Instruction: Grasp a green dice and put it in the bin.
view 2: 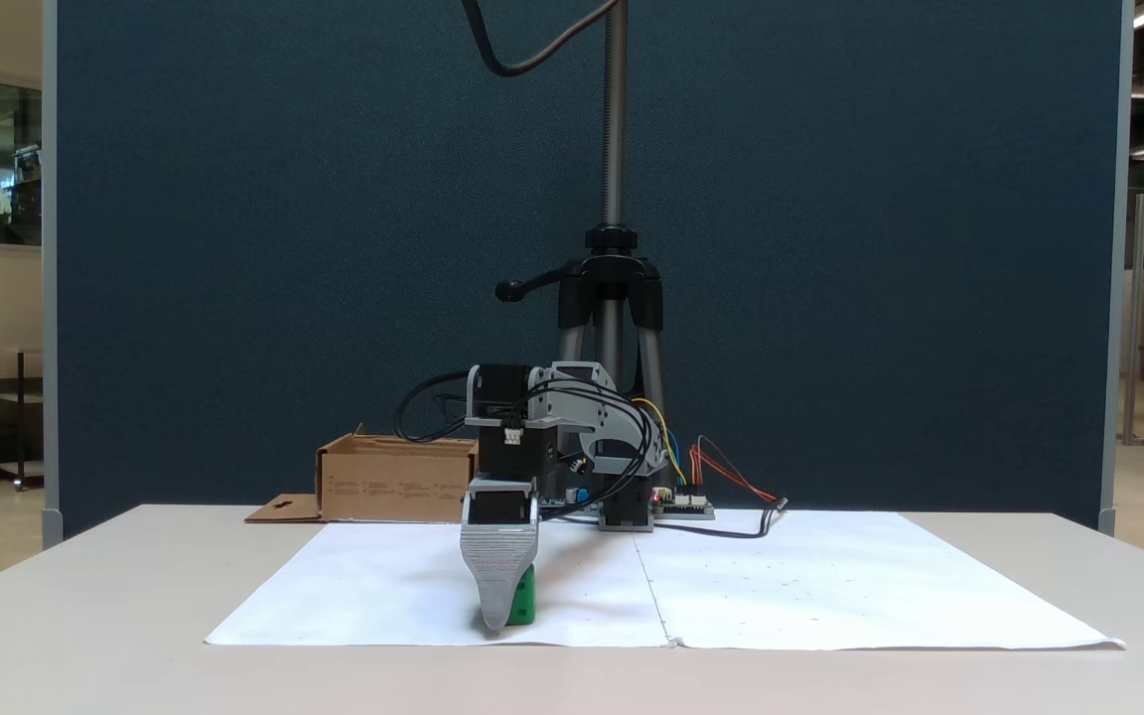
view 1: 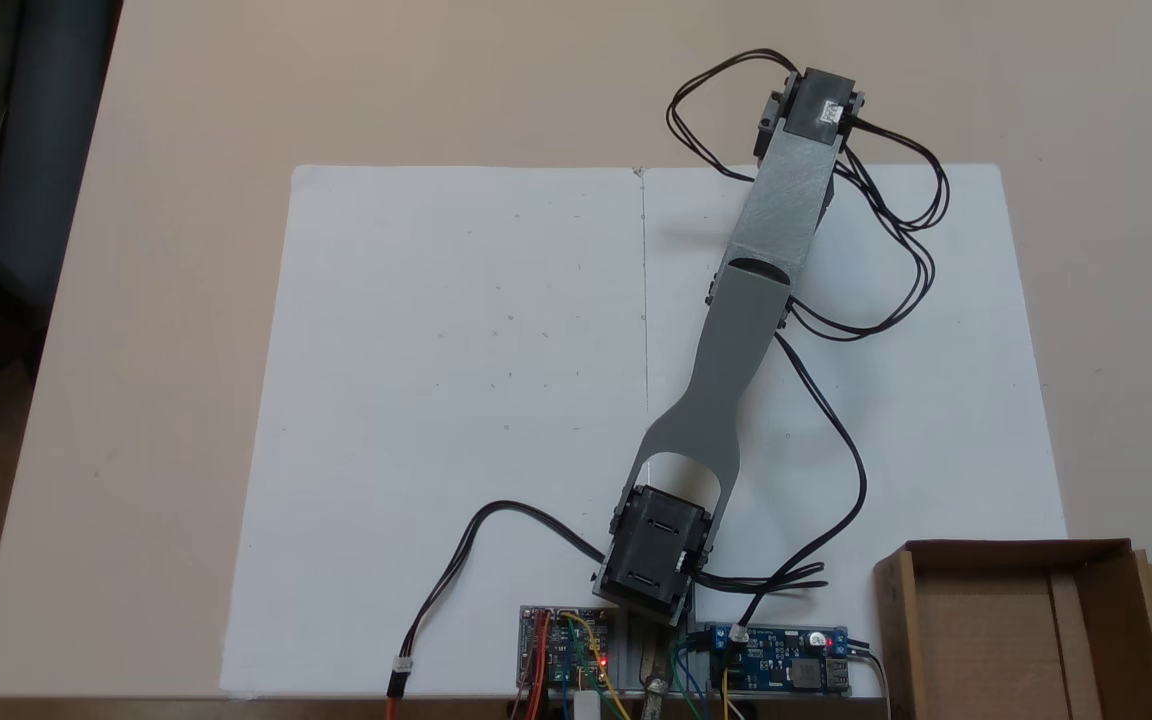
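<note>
Jaws: only one grey ridged jaw shows, in a fixed view from the front. The other jaw is hidden behind it, so I cannot tell how far they are open or if they grip anything.
Gripper: it points down at a slight tilt, and its tip is down at the white paper.
Dice: the small bright green plastic cube sits on the paper, tight against the right side of the grey jaw in the front view. Part of it is hidden behind the jaw. I cannot tell if the jaw touches it.
Arm: the grey plastic arm stretches far out from its base, seen from above. Its black motor end is right over the jaws and hides them from that camera.
Wires: thin black wires loop beside the arm.
Paper: two big white sheets lie flat under the jaws, side by side.
Table: a pale beige table top holds everything.
Boards: small boards with tiny lights sit at the arm's base, well apart from the jaws.
Bin: the low brown cardboard box with a hang-tab flap stands beside the arm's base, well apart from the jaws. I see no dice inside it.
Behind: a black tripod and a dark blue wall panel stand behind the table.
</note>
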Controlling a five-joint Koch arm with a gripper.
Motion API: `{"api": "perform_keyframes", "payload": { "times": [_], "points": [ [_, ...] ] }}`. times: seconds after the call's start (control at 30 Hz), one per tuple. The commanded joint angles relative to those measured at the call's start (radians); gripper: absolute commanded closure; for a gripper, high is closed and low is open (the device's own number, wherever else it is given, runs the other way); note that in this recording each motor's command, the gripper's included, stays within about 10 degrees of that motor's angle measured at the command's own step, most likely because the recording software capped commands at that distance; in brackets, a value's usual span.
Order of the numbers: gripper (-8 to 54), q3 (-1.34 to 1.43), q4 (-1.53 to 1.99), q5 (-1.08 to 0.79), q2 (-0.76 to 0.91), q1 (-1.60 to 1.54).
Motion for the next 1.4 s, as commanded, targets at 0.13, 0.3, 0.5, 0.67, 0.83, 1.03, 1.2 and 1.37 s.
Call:
{"api": "perform_keyframes", "payload": {
  "times": [0.13,0.3,0.5,0.67,0.83,1.03,1.2,1.37],
  "points": [
    [3.4,-0.041,-0.02,-0.098,0.023,0.008],
    [3.4,-0.041,-0.018,-0.098,0.021,0.009],
    [3.4,-0.041,-0.011,-0.097,0.018,0.014],
    [4.4,-0.041,0.008,-0.097,0.017,0.014],
    [10.5,-0.041,0.041,-0.097,0.017,0.012],
    [20.0,-0.041,0.064,-0.097,0.018,0.012],
    [33.4,-0.041,0.069,-0.097,0.018,0.012],
    [33.4,-0.041,0.069,-0.095,0.018,0.009]
  ]
}}
